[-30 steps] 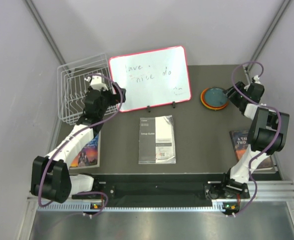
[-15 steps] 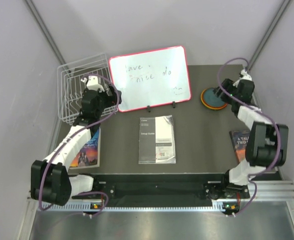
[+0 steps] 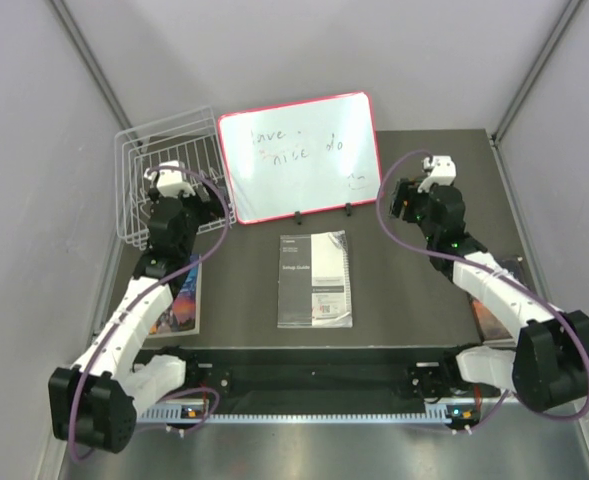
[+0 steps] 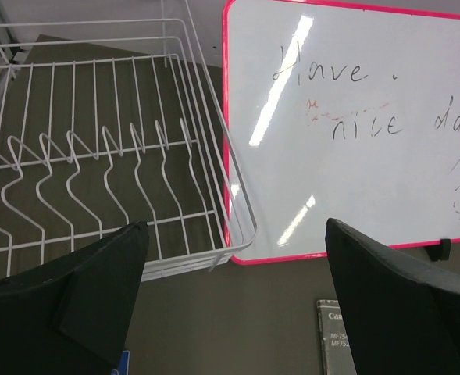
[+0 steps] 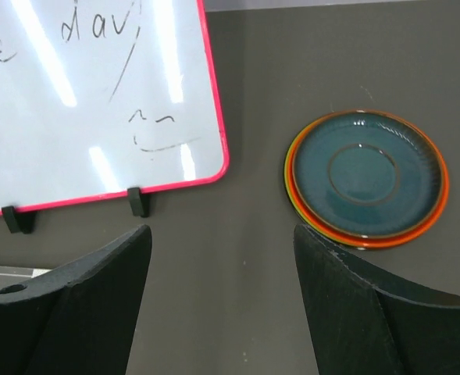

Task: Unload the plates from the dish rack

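The white wire dish rack (image 3: 134,222) stands at the back left and its slots hold nothing in the left wrist view (image 4: 97,180). The plates (image 5: 366,178) lie in one stack on the table right of the whiteboard: dark teal on top, orange and lime green rims beneath. My right arm hides them in the top view. My left gripper (image 3: 174,185) is open and empty over the rack's near right corner (image 4: 235,226). My right gripper (image 3: 404,195) is open and empty above bare table, left of and nearer than the stack (image 5: 222,230).
A red-framed whiteboard (image 3: 302,155) stands on black feet between rack and plates. A grey manual (image 3: 314,278) lies at the table's middle. A book (image 3: 174,300) lies at the left edge under my left arm, another (image 3: 489,315) at the right.
My right gripper has pulled away from the stacked plates, leftwards and towards the table's middle. My left gripper has drawn back left along the rack's right side. Both stay open.
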Robot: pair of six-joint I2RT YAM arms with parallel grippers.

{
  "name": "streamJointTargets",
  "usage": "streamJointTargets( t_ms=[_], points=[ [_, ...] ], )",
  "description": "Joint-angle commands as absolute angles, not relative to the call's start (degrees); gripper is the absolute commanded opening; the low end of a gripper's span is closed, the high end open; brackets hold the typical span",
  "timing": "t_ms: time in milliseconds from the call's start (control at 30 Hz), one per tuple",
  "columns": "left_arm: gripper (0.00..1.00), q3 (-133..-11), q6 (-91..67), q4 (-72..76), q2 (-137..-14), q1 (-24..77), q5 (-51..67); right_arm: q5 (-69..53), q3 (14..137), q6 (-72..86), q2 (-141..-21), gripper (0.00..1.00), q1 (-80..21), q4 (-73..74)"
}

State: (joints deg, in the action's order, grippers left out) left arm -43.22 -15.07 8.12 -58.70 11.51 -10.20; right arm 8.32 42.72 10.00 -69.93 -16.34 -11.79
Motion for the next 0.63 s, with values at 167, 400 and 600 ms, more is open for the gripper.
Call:
streamJointTargets(
  t_ms=[167, 400, 600],
  points=[
    [0.99, -40.17, -14.76, 10.90, -53.17, 11.34, -10.28, 21.52, 34.99, 6.24, -63.11, 0.74, -19.51, -24.25],
    [0.99, -40.17, -14.68, 9.93, -52.82, 11.34, -10.46, 24.87, 31.82, 3.96, -62.49, 0.76, -19.86, -28.83],
    [0.99, -39.99, -14.33, 9.58, -52.30, 11.34, -10.72, 27.16, 31.73, 3.08, -63.81, 0.77, -19.95, -29.26]
  ],
)
